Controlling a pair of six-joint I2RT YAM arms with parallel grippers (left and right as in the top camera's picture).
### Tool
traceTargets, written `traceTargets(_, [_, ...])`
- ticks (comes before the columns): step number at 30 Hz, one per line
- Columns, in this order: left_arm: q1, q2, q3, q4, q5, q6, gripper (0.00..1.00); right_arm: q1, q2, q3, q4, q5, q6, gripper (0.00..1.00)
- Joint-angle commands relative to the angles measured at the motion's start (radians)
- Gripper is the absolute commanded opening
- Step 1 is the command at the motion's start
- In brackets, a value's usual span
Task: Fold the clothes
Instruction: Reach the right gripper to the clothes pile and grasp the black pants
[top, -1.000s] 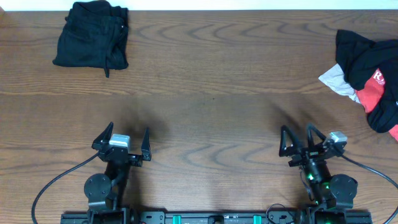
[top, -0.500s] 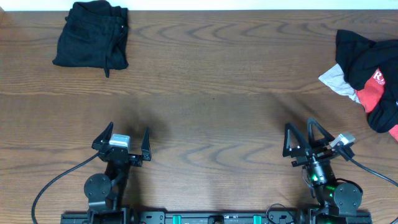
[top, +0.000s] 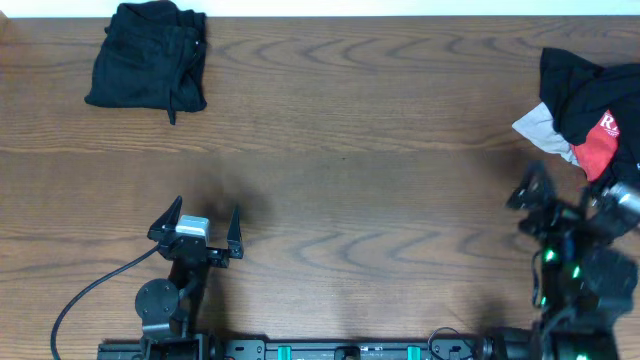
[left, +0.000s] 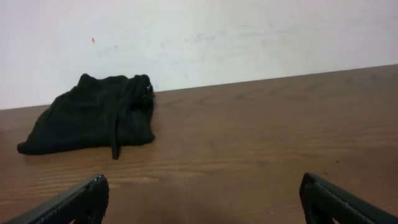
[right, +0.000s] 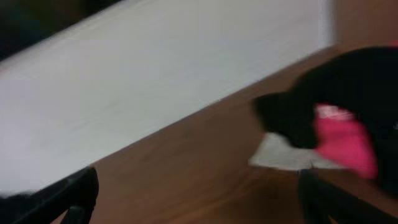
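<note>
A folded black garment (top: 148, 55) lies at the table's far left corner, and the left wrist view shows it (left: 93, 121) ahead to the left. At the right edge is a loose pile of clothes: a black top (top: 585, 85), a red tee (top: 603, 148) and a light grey piece (top: 540, 130). My left gripper (top: 207, 208) stands open and empty near the front, far from the folded garment. Also open and empty, my right gripper (top: 562, 190) hovers just in front of the pile. The blurred right wrist view shows the pile (right: 348, 106) ahead to the right.
The wooden table (top: 350, 140) runs back to a white wall (left: 217, 37). A cable trails from the left gripper towards the front left. The pile hangs past the right border of the overhead view.
My right arm has swung to the right and forward, up to the pile of clothes. Its jaws stayed open. The left arm and both heaps have not moved.
</note>
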Motion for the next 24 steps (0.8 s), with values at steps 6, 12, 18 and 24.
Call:
traceTargets(6, [0.003,-0.006,-0.014,-0.041,0.010,0.017,0.98,-0.219,0.463,0.348,-0.148,0.066,-0.038,0.99])
traceTargets(12, [0.003,-0.006,-0.014,-0.041,0.010,0.017,0.98,-0.469,0.728,0.555,-0.256,-0.074,-0.040,0.99])
traceTargets(18, [0.003,-0.006,-0.014,-0.041,0.010,0.017,0.98,-0.639,0.884,0.575,-0.230,-0.100,-0.050,0.99])
traceTargets(24, [0.003,-0.006,-0.014,-0.041,0.010,0.017,0.98,-0.713,0.970,0.574,-0.208,-0.104,-0.050,0.99])
